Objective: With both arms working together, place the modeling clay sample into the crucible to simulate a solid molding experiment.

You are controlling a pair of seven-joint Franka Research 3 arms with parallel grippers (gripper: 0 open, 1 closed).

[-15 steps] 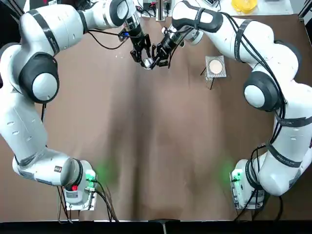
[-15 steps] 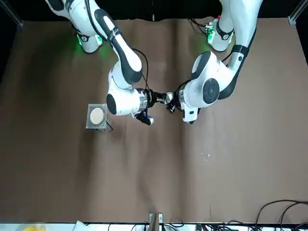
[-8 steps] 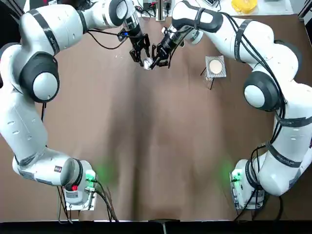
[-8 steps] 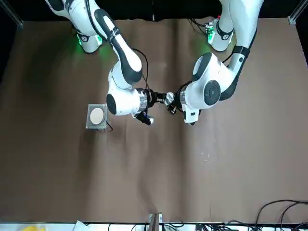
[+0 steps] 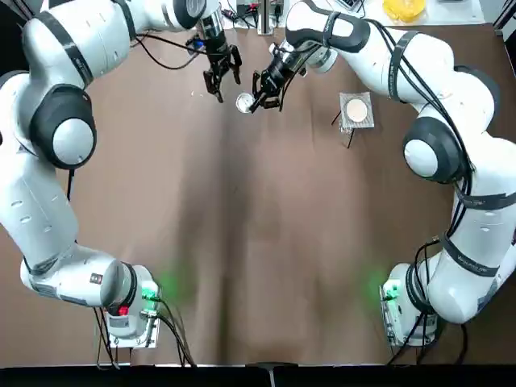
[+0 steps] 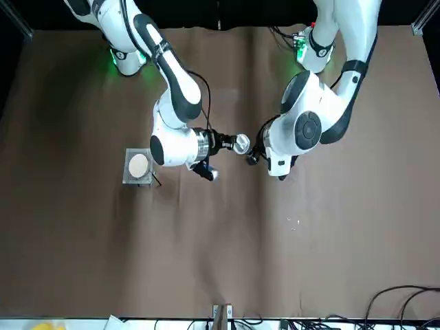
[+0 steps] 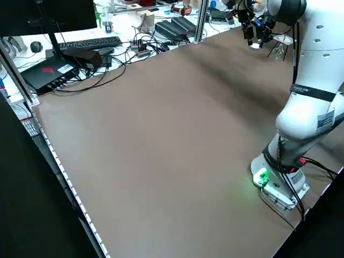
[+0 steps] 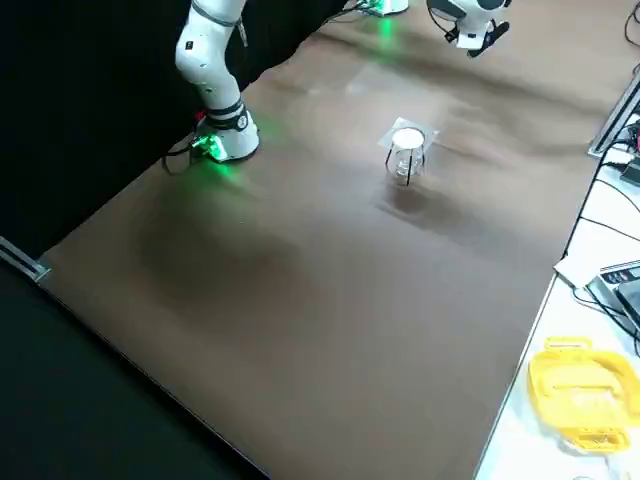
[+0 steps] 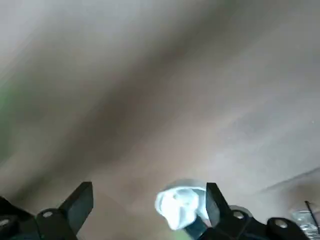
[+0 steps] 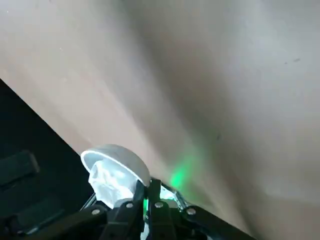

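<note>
STEP: clay placing, judged done | left gripper (image 9: 150, 189): 2 fingers spread, nothing gripped; beside crucible (image 10: 127, 157) | right gripper (image 10: 147, 183): clamped on crucible wall; modeling clay (image 10: 107, 182) seated inside, just beside fingertips | NEXT: left gripper to be cleared; crucible to be held steady

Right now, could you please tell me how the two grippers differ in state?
The left gripper is open, while the right gripper is shut on the crucible. The left gripper is empty; the right gripper carries that white cup. Both have dark fingers and are raised above the table.
</note>
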